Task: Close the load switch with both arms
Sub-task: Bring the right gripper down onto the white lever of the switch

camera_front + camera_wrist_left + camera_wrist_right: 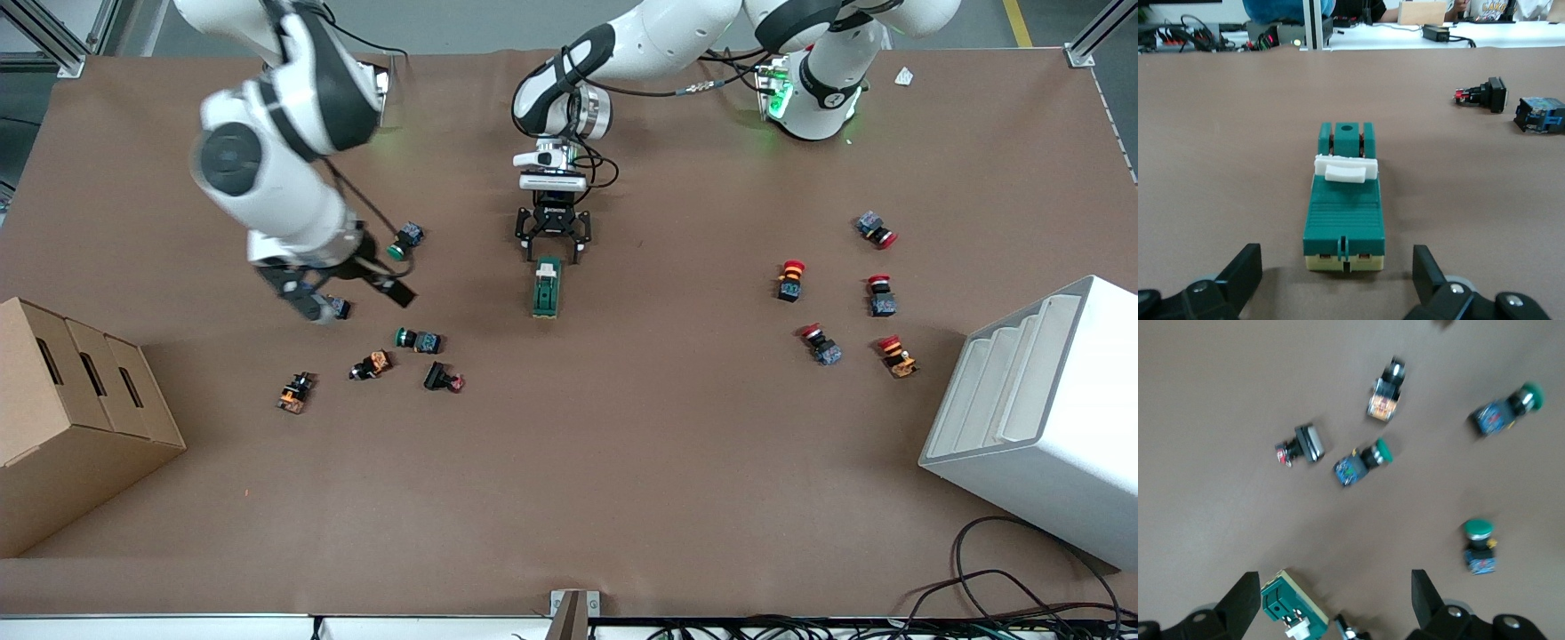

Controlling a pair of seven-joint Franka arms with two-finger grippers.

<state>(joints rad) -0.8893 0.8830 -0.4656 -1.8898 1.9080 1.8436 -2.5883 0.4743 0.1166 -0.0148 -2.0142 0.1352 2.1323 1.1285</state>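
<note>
The load switch (547,286), a dark green block with a white lever (1345,169), lies at the table's middle. My left gripper (553,244) is low beside the switch's end that is farther from the front camera, open and empty. In the left wrist view the switch (1345,200) lies just ahead of the gripper (1337,280), apart from its fingers (1245,273). My right gripper (351,293) is open and empty, in the air over the green push buttons toward the right arm's end. Its wrist view shows the switch (1290,607) below the gripper (1335,603).
Several green and black push buttons (418,340) lie near the right gripper; one (338,307) is under it. Several red push buttons (791,280) lie toward the left arm's end. A cardboard box (71,418) and a white rack (1040,409) stand at the table's ends.
</note>
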